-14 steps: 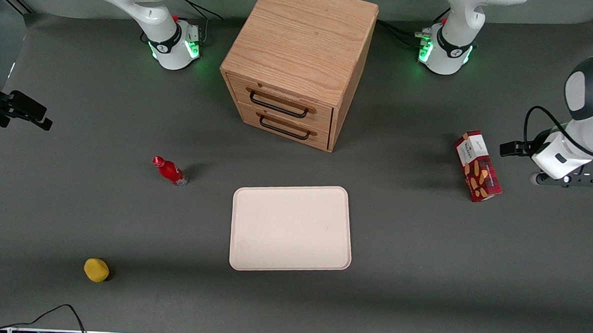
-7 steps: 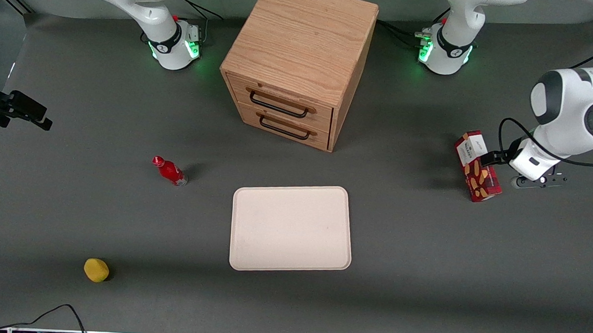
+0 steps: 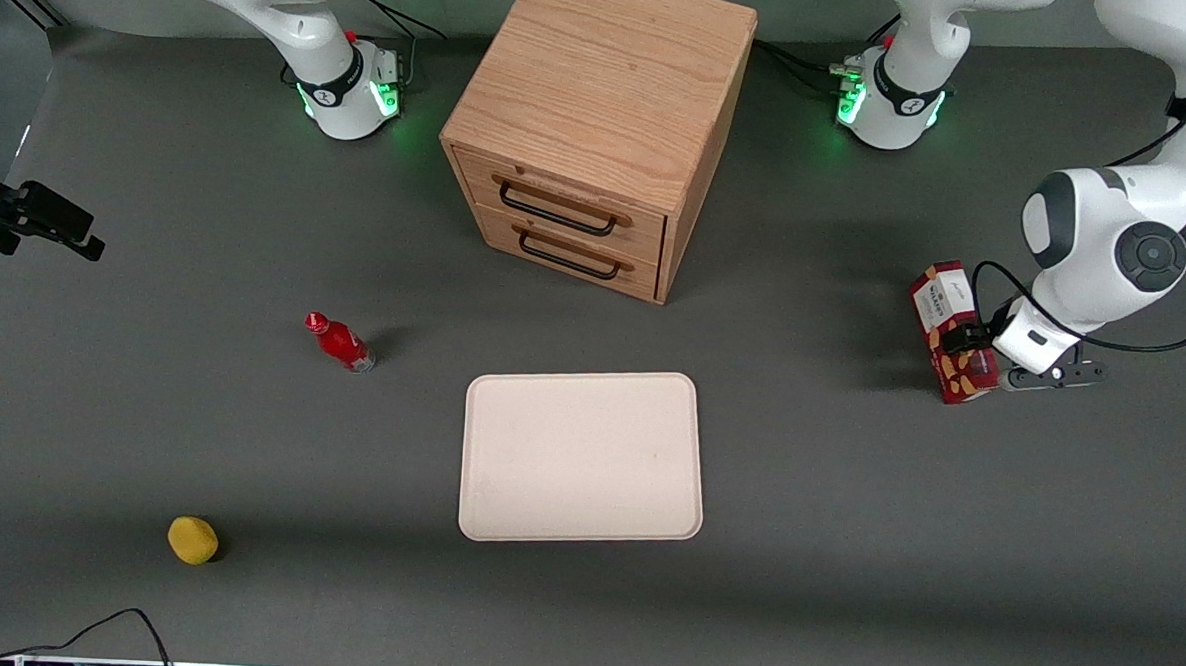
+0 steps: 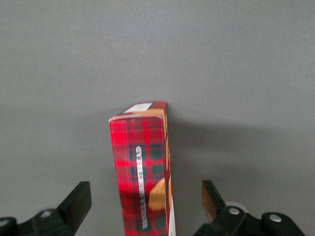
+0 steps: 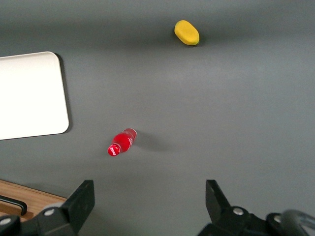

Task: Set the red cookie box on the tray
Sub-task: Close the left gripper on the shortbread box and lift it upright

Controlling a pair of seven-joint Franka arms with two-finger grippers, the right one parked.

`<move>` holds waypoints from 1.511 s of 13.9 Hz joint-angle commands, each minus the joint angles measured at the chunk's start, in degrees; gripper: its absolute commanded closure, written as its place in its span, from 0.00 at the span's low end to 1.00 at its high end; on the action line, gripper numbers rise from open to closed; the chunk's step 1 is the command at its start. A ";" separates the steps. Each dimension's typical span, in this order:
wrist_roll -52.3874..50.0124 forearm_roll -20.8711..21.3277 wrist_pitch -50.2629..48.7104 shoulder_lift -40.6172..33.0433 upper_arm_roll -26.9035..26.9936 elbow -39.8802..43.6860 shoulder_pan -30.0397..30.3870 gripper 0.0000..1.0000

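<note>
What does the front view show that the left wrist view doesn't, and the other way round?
Of the two, only the front view shows the tray, the wooden drawer cabinet, the small red bottle, the yellow object and the arm itself. Only the left wrist view shows the gripper open, one finger on each side of the cookie box with gaps between. Both show the box on the gray table, toward the working arm's end, with the gripper at it.

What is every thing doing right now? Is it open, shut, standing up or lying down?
red cookie box: on the table, not gripped
hand: open, fingers either side of the box
tray: flat, nothing on it
drawers: both shut
red bottle: standing, capped
yellow object: resting on the table
</note>
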 commanded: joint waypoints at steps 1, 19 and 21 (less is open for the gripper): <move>-0.65 -0.93 4.24 2.07 -0.01 -0.64 0.13 0.00; -1.09 -2.51 7.35 -1.87 -0.10 -7.94 -0.39 1.00; -2.49 -2.51 2.44 -4.50 -0.44 -7.50 -0.66 1.00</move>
